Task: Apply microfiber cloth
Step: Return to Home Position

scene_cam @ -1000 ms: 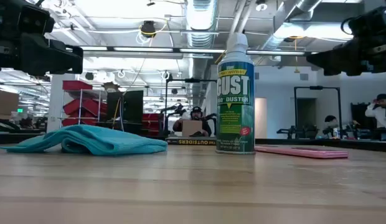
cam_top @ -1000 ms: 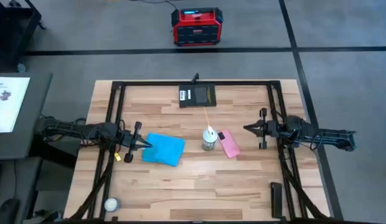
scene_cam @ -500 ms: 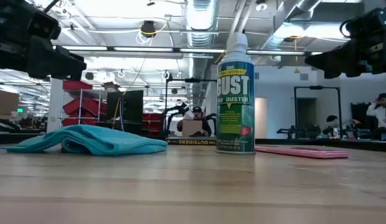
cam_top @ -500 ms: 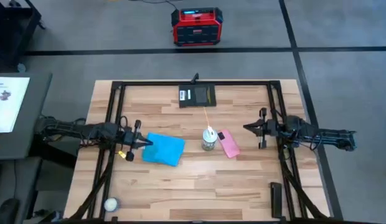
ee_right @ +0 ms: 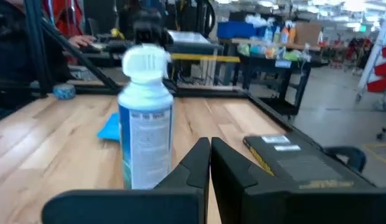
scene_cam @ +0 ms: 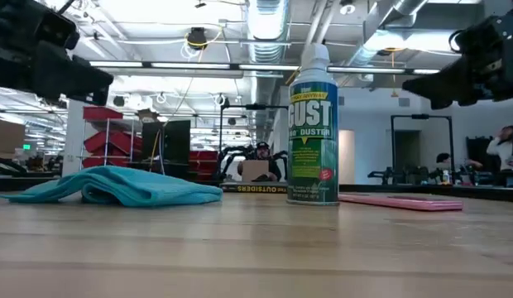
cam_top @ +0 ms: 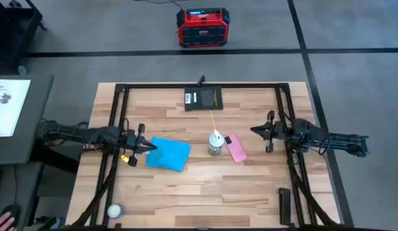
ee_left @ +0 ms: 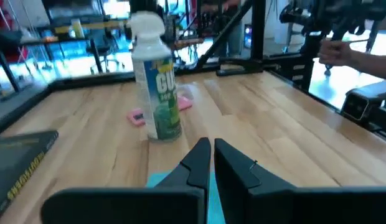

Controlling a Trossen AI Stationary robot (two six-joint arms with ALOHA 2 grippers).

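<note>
Little has changed over the last second. The bright sky-blue microfiber cloth (cam_top: 169,154) is left lying loosely folded on the pale wooden table (cam_top: 205,192), on the left arm's side of the white-capped green aerosol can (cam_top: 216,145) and apart from it. Neither it, the can, nor the small pink-backed phone (cam_top: 235,148), laid flat just beside the can on the right arm's side, has been shifted.

The left gripper (cam_top: 147,148) has been drawn back very slightly and is held above the cloth's edge farthest from the can. Its fingers are closed on nothing. In the low view both arms are seen raised clear of the table, and the right arm has been lowered and tilted a little. The right gripper (cam_top: 254,131) is held well beyond the phone from the can, its fingers likewise pressed together and empty. A person's hand (cam_top: 1,218) has also come into the high view's corner, far off the table.

With the cloth not yet picked up or moved, the cloth work is judged still to be done.

On the can "GUST" is read in large white letters, with "DUSTER" beneath it; the smaller print cannot be made out. Yellow lettering is carried by the black flat rectangular book (cam_top: 203,99) beyond the can, and appears to read "OUTSIDERS".
</note>
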